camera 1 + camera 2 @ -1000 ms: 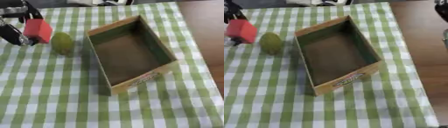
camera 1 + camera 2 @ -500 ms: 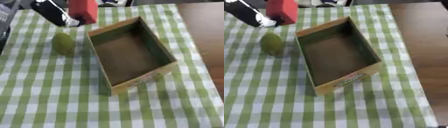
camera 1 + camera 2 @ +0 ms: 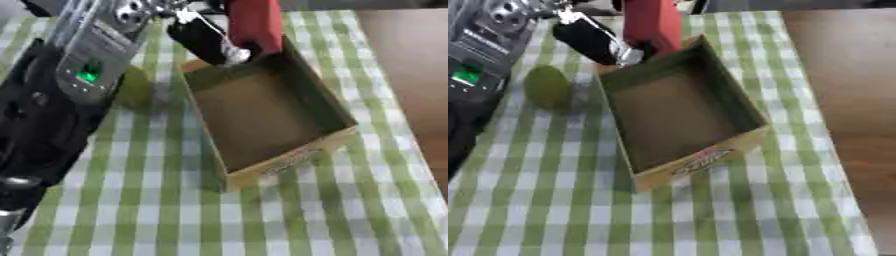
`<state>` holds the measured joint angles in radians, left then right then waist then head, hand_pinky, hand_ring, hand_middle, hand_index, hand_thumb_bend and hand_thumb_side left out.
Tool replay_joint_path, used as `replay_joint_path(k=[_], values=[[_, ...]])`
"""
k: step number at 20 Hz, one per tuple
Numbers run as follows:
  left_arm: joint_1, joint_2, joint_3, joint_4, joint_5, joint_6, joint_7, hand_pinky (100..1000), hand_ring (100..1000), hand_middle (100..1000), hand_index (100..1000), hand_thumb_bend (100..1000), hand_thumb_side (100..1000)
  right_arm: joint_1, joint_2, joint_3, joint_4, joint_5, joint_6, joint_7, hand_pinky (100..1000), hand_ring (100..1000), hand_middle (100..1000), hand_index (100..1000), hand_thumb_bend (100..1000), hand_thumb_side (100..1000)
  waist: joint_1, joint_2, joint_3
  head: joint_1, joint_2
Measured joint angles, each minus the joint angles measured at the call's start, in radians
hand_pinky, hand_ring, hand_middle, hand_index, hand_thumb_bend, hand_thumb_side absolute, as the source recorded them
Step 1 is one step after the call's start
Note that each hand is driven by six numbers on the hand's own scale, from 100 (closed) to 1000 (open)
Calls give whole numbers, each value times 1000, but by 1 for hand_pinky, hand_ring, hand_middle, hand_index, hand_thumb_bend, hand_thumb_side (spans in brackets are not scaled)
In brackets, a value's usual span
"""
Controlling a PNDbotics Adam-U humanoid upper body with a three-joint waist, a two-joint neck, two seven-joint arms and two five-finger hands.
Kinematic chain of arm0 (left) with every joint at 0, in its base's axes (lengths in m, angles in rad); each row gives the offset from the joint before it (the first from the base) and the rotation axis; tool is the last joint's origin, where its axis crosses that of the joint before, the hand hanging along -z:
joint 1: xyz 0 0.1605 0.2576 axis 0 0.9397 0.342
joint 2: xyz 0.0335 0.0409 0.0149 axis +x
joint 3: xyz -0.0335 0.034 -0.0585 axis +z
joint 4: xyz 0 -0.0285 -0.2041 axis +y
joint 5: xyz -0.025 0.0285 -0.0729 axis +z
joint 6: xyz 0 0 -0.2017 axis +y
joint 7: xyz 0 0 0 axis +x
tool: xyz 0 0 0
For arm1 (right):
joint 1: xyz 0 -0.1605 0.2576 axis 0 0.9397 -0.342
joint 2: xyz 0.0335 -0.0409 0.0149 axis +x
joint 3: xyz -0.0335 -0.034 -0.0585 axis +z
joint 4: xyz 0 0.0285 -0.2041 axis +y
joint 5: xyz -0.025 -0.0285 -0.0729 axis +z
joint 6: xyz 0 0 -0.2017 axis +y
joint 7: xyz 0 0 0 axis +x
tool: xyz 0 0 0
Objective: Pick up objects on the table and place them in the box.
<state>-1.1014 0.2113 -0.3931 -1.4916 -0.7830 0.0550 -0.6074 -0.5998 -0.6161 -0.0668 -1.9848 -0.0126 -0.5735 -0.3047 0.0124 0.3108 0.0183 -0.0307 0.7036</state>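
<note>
The red block (image 3: 653,24) sits at top centre, above the box's (image 3: 702,160) far edge, pinched by the left hand (image 3: 592,41). A green fruit (image 3: 547,88) lies left of the box on the checked cloth (image 3: 737,215).

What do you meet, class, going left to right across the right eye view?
Left arm → green fruit → left hand → red block → box → bare wooden table.
</note>
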Motion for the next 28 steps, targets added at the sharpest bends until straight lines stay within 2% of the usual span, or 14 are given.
replay_joint_path(k=[4,7,10,16,20,22,23,25,28], values=[[11,-31,-11,64,-41,-18,28,597,570,517,648,100,221,-7,10,0,0,-9,3,6,858,611,540,789,100,181,2,1,-6,3,8],[25,-48,-25,107,-69,-32,40,622,585,531,664,100,164,-7,15,0,0,-14,4,7,860,615,537,789,100,205,0,5,-11,4,8],[43,-60,-40,154,-100,-53,48,643,603,550,682,100,153,-7,18,0,0,-16,5,8,862,619,535,790,100,227,0,9,-11,4,8],[67,-73,-60,221,-120,-117,52,706,680,635,753,100,113,3,23,-1,0,-16,8,8,863,622,533,790,100,243,1,11,-11,6,8],[73,-73,-67,246,-126,-157,32,806,780,751,862,100,100,4,23,-1,0,-16,11,4,863,621,531,789,100,246,3,13,-9,3,8],[75,-73,-68,251,-132,-175,15,855,822,802,896,126,117,9,23,-2,0,-15,12,4,864,622,530,789,100,254,3,14,-5,3,8],[76,-73,-68,251,-135,-182,9,878,842,822,909,191,141,11,23,-3,0,-15,12,3,864,622,530,789,100,254,3,15,-5,3,8],[76,-73,-68,248,-146,-189,1,895,859,834,918,267,199,11,23,-4,0,-15,14,1,864,621,530,789,100,250,1,15,-4,3,8],[76,-73,-67,233,-164,-188,3,901,875,848,929,329,308,11,23,-4,0,-12,15,0,864,620,530,789,100,246,-2,15,-2,4,8]])
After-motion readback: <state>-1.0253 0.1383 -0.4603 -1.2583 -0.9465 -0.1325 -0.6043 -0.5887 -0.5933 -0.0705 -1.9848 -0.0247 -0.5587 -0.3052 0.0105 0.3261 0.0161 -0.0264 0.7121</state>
